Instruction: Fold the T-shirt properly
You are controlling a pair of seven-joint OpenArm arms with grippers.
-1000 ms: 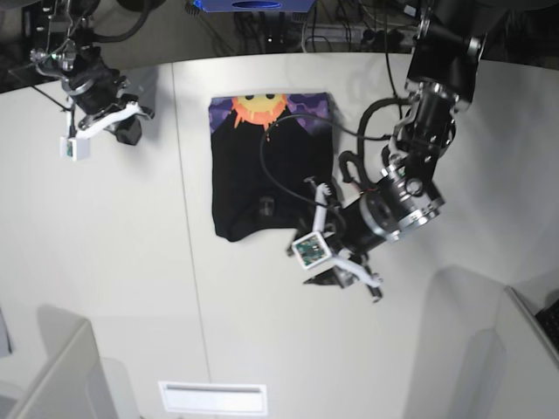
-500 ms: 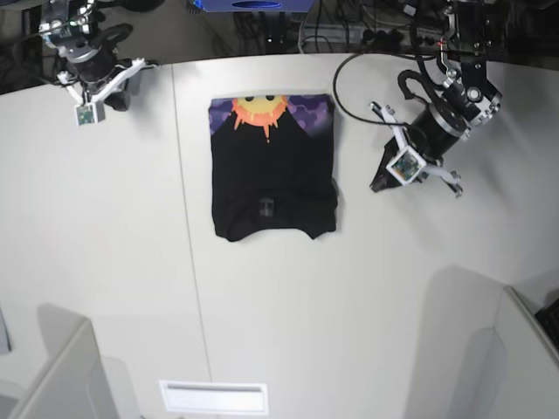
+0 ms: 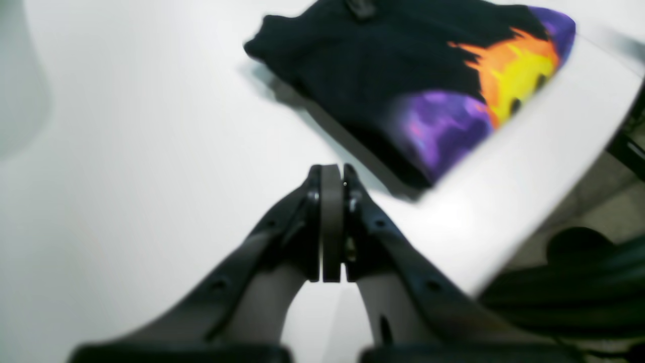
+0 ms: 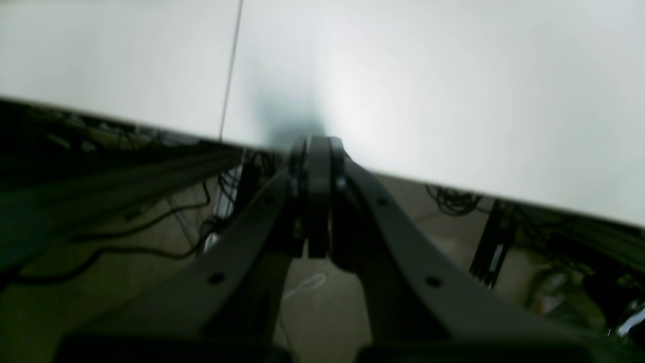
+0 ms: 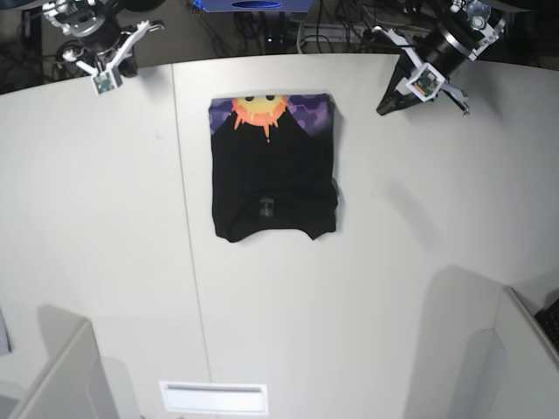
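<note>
Currently the black short-sleeved fabric T-shirt with the orange-yellow sun print on purple lies folded into a compact rectangle on the white surface, its long axis running from the near edge toward the far edge, print end farthest. Beyond and beside its far corner, the left hand hangs empty with jaws pressed together; it is the nearer hand, the shirt lying toward the surface's middle from it. Farthest off, the right hand is likewise closed on nothing, well apart from the shirt.
</note>
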